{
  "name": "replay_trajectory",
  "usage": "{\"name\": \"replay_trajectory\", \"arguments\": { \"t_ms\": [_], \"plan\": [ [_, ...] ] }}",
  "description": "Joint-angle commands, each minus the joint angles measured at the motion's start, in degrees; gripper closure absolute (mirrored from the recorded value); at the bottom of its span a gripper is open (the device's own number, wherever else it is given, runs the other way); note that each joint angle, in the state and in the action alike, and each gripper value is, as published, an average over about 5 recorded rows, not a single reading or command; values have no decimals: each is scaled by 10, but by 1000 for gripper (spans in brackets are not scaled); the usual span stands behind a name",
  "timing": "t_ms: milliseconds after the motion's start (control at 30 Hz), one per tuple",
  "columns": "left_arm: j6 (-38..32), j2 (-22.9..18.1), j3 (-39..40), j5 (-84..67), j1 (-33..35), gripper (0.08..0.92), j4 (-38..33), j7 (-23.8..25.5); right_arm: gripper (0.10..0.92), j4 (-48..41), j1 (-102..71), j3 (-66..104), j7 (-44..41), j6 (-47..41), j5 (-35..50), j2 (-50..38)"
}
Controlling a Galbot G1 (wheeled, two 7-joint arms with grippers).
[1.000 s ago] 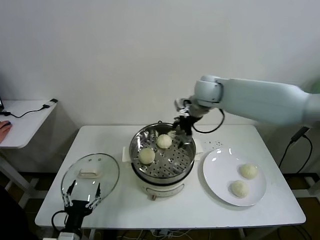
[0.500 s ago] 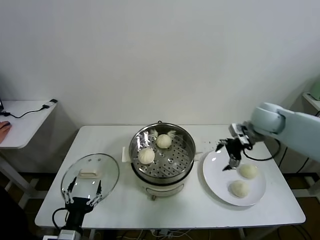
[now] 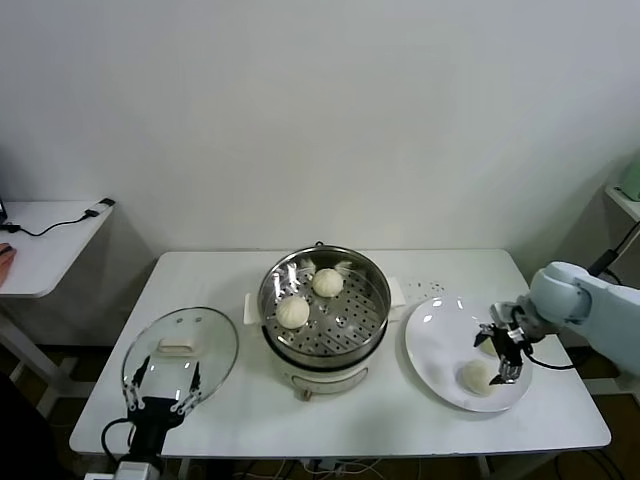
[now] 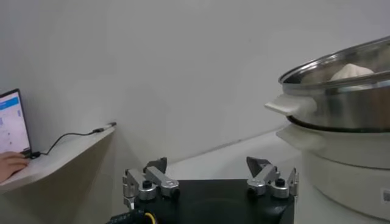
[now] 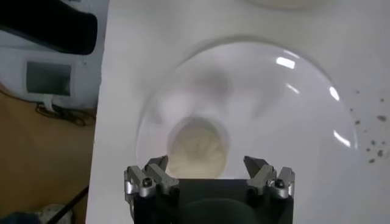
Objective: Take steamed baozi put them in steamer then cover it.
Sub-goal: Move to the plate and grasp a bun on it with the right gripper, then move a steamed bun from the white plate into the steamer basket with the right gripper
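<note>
Hovering over the plate (image 3: 432,345), my right tool (image 3: 502,352) has its jaws apart and empty, poised above the two baozi there; one (image 3: 478,376) lies on the plate's near side, the other is mostly hidden behind the tool. Left of the plate stands the steamer (image 3: 325,318), uncovered, with two baozi (image 3: 293,311) on its perforated tray. Farther left of the steamer the cover (image 3: 181,352) lies flat on the bench (image 3: 400,420). My left tool (image 3: 160,398) waits at the bench's near edge, just in front of the cover, jaws also apart and holding nothing.
</note>
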Motion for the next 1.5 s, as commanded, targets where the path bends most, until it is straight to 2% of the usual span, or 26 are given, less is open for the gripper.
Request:
{"name": "replay_trajectory", "arguments": {
  "t_ms": [33, 367, 567, 767, 933, 1167, 1333, 1500],
  "plan": [
    [0, -1, -1, 1, 1, 177, 0, 0, 203, -32, -56, 33, -1, 4, -43, 29],
    [-1, -2, -1, 4, 2, 177, 1, 0, 210, -48, -58, 30, 1, 5, -51, 47],
    [0, -3, -1, 6, 0, 177, 1, 0, 303, -52, -54, 33, -2, 9, -49, 47],
    [-1, -4, 0, 8, -1, 177, 3, 0, 350, -51, -24, 28, -7, 34, -46, 44],
    [0, -3, 0, 8, -1, 177, 2, 0, 355, -69, 126, -40, -37, 171, -48, 62],
    [3, -4, 1, 11, -2, 177, 3, 0, 355, -115, 357, -150, -91, 363, -42, 154],
    [6, -5, 3, 16, -1, 177, 4, 1, 348, -121, 426, -161, -97, 434, -34, 230],
    [11, -8, 7, 23, -4, 177, -1, 1, 347, -106, 437, -147, -99, 470, -35, 302]
  ]
}}
